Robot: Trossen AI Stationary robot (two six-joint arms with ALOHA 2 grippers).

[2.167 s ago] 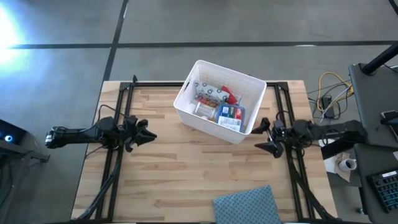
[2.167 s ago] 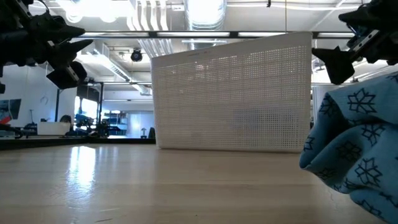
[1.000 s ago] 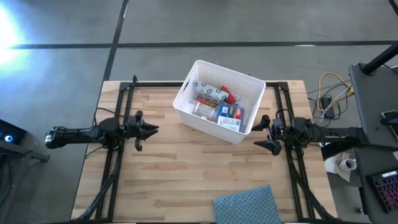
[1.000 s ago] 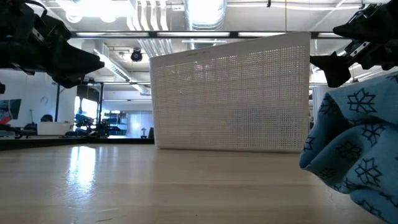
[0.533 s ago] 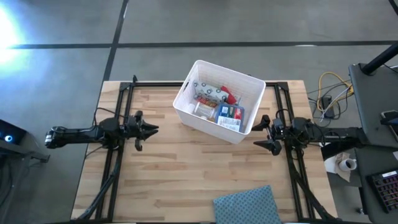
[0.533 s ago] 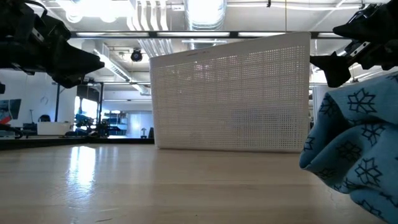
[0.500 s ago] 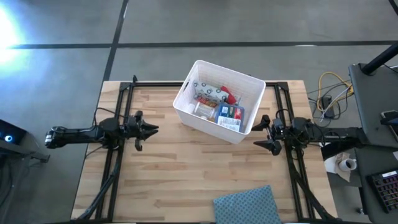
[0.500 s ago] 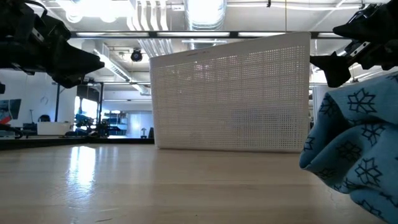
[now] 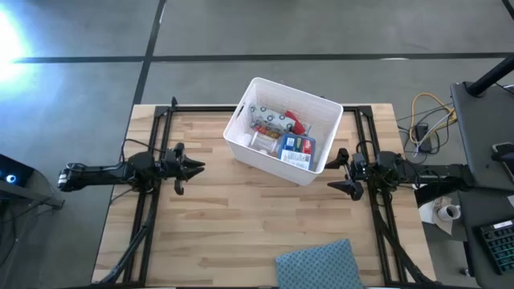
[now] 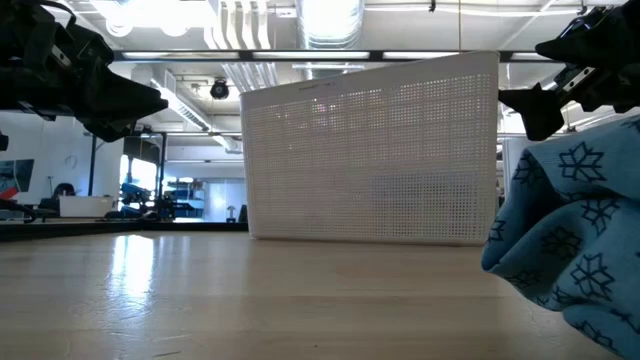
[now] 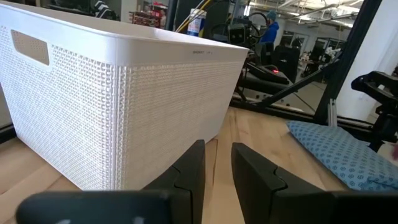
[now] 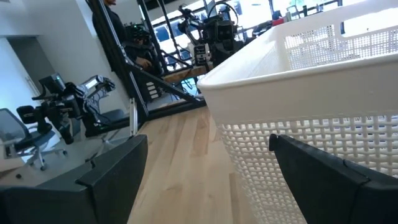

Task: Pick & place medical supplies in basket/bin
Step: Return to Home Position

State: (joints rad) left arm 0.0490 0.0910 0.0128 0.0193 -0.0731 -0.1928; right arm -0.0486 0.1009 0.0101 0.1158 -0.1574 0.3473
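The white perforated bin (image 9: 265, 160) stands on the far middle of the wooden table, also seen as the bin (image 10: 370, 150). The medical supplies (image 9: 281, 136) lie inside it: a white patterned pouch (image 9: 273, 119), a red pack (image 9: 298, 124), a blue-and-red packet (image 9: 298, 146) and a white bottle (image 9: 261, 142). My left gripper (image 9: 201, 167) hovers nearly shut to the left of the bin, its fingers (image 11: 189, 171) pointing at the bin wall (image 11: 124, 99). My right gripper (image 9: 336, 177) hovers open beside the bin's right corner (image 12: 298, 74). Neither touches anything.
A blue-grey patterned cloth (image 9: 317, 269) lies bunched at the table's near edge, right of centre, close to the low camera as the cloth (image 10: 570, 230). Black frame rails run along the table's left and right sides. Bare wood lies between the bin and the cloth.
Nothing has moved in the last second. Just over two seconds ago my left gripper was already nearly shut; it has since edged toward the bin. My right gripper has barely moved at the bin's right corner.
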